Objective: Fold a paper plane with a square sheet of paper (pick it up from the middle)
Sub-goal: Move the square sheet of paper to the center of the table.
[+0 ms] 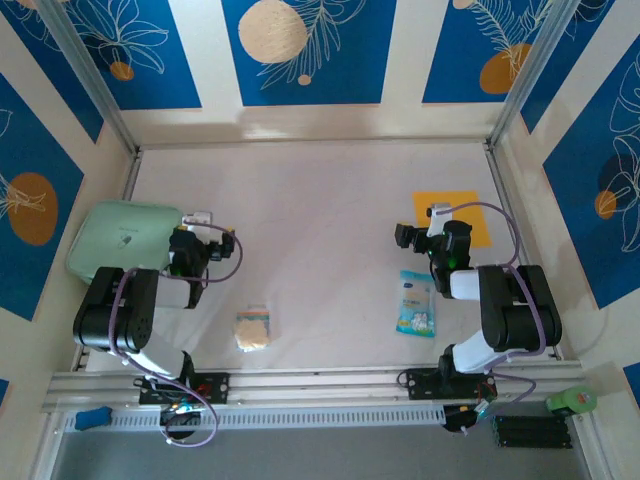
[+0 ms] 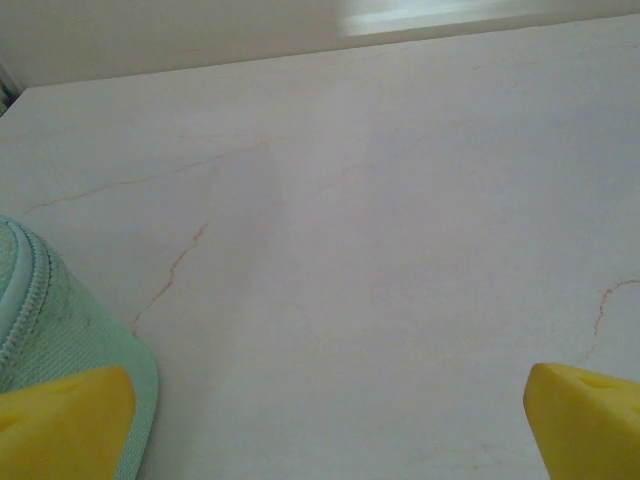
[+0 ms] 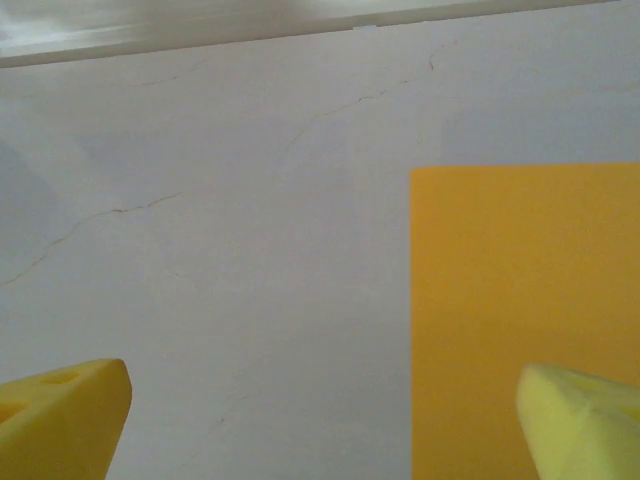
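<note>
Both grippers: left gripper [image 2: 330, 430] and right gripper [image 3: 325, 420] spread wide, empty.
Paper: thin orange-yellow square sheet of paper [image 3: 525, 320] flat on my pale worktop [image 1: 320, 220], partly under the right gripper.
Approach: I'd shift right, centre over its middle, then pinch.

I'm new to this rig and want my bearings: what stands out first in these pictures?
The bright orange-yellow square sheet of paper lies flat at the table's far right, by the open right gripper. On the left, a mint-green zip pouch sits beside the open left gripper. Nearer the bases, between the arms, lie a blue-white packet and a small beige spongy square.
</note>
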Available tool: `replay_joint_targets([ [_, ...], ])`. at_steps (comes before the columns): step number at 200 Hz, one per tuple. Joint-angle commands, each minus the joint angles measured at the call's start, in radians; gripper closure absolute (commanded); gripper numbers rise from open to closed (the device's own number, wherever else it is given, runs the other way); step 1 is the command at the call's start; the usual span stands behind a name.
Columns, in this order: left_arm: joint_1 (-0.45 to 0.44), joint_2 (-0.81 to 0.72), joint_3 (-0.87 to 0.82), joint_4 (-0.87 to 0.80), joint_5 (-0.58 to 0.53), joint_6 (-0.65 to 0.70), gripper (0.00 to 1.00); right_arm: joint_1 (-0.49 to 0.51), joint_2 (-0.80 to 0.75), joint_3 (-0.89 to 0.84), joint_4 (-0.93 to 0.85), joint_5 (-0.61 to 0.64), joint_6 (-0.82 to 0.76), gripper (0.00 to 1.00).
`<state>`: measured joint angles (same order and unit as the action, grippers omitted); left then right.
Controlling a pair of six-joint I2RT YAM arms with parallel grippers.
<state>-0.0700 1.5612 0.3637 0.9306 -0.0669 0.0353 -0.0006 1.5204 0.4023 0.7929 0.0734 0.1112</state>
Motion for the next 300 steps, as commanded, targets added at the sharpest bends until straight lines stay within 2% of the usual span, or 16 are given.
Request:
replay_joint_targets([
  [1, 0.005, 0.004, 0.014, 0.004, 0.022, 0.011, 0.01, -0.004, 0.003, 0.02, 0.003, -0.018, -0.013, 0.01],
  [196, 0.004, 0.004, 0.015, -0.001, 0.023, 0.009, 0.01, -0.006, 0.003, 0.023, -0.001, -0.024, -0.01, 0.01],
  [235, 0.004, -0.002, -0.011, 0.05, 0.016, 0.005, 0.01, -0.004, -0.002, 0.018, 0.005, -0.009, -0.011, 0.01],
  [254, 0.004, -0.052, -0.043, 0.072, -0.001, 0.001, 0.01, 0.009, -0.054, 0.042, -0.084, 0.042, -0.004, 0.01],
  [268, 0.004, -0.123, -0.04, 0.01, -0.029, -0.005, 0.01, 0.021, -0.111, 0.078, -0.199, 0.083, 0.001, 0.01],
  [286, 0.002, -0.229, 0.001, -0.163, -0.044, -0.008, 0.01, 0.044, -0.179, 0.135, -0.358, 0.165, 0.04, 0.01],
  [300, -0.005, -0.307, 0.062, -0.337, -0.055, -0.048, 0.01, 0.044, -0.234, 0.209, -0.548, 0.216, 0.173, 0.01],
])
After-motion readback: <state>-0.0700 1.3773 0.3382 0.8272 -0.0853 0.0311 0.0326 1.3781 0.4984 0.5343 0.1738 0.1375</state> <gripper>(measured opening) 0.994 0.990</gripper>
